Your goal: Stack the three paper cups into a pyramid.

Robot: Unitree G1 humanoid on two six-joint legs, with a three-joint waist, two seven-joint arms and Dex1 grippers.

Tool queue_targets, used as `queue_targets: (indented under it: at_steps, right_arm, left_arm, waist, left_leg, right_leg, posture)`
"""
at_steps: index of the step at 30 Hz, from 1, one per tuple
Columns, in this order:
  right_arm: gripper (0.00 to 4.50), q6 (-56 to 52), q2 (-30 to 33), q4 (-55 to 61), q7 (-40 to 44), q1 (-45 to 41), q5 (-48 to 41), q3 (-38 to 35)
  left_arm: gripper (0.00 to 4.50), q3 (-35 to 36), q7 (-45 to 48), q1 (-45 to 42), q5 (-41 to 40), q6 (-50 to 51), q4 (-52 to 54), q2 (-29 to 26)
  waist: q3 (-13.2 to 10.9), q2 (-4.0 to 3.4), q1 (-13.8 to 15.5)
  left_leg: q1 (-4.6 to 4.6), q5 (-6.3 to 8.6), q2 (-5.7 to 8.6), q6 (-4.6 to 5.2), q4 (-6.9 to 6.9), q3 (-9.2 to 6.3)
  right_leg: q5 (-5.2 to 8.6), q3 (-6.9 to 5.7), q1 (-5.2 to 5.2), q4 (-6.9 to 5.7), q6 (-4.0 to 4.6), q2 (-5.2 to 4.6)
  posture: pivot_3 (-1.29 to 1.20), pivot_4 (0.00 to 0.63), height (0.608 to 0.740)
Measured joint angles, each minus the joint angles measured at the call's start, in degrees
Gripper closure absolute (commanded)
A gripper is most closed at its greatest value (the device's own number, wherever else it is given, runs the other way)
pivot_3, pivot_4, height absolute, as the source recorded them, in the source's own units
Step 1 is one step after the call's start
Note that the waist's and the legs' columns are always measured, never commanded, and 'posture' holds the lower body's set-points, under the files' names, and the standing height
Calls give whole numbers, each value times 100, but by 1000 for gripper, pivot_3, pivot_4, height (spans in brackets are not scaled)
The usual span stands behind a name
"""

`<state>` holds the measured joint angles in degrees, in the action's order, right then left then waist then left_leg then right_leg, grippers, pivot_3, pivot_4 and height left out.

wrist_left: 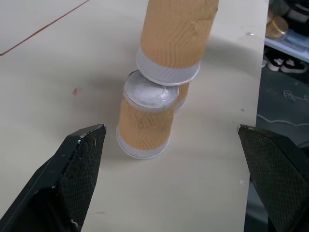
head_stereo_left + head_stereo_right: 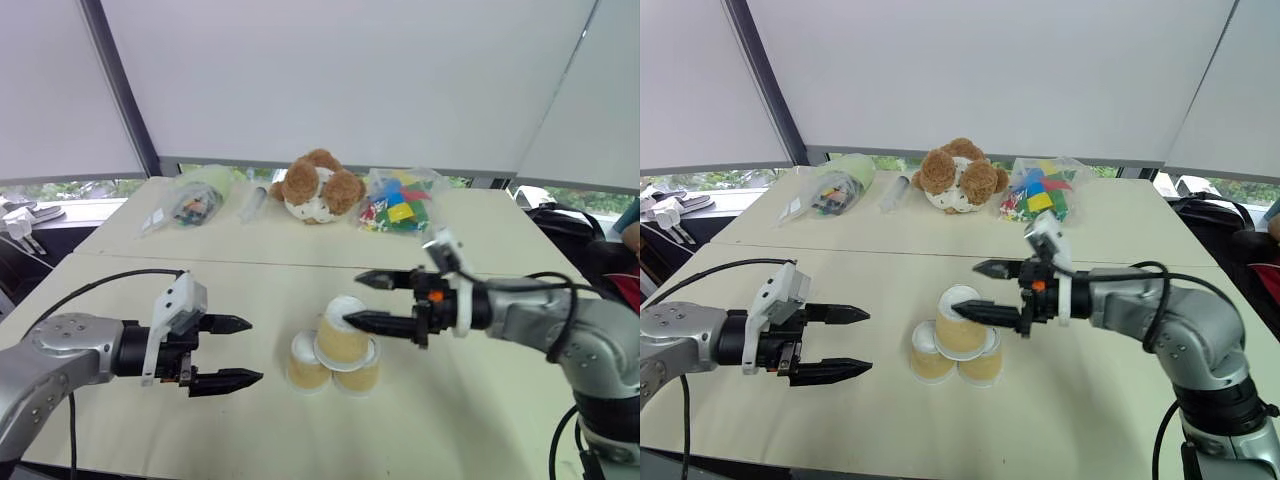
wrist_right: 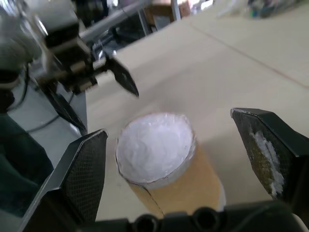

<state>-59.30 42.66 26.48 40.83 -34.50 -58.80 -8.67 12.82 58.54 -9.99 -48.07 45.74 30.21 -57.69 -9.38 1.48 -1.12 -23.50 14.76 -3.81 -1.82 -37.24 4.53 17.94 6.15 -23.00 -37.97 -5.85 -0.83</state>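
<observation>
Cups: the three paper cups [image 2: 335, 355] stand upside down mid-worktop [image 2: 120, 400], two side by side, the third atop them.
Right pincer [image 2: 367, 301]: fingers spread wide around the top cup, not gripping.
Left pincer [image 2: 238, 351]: wide apart, empty, beside the pyramid.

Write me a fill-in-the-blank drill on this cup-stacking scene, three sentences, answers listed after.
1. The top cup rests on ____ lower cups.
2. The right gripper straddles the top cup with its jaws ____.
3. At the far side of the table, between two clear bags, sits a brown ____.

Missing words: two; open; teddy bear
</observation>
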Motion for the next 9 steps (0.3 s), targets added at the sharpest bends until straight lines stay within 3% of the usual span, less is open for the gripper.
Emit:
queue_targets:
  at_steps: [5,9]
  right_arm:
    - [54,-35,544,-254,-101,265,-381,-1079]
    - [54,225,1238,-395,389,1776,95,-1752]
  left_arm:
    - [0,-17,-36,-25,-1,0,-151,104]
    - [0,4,-209,51,4,8,-329,266]
  waist:
    - [0,2,38]
    - [1,4,35]
  left_leg:
    - [-2,0,2,0,3,0]
    - [-1,0,4,1,5,0]
  right_leg:
    - [0,-2,4,6,-1,-2]
    - [0,-4,18,20,-2,-1]
  posture:
    - [0,150,740]
    - [0,150,740]
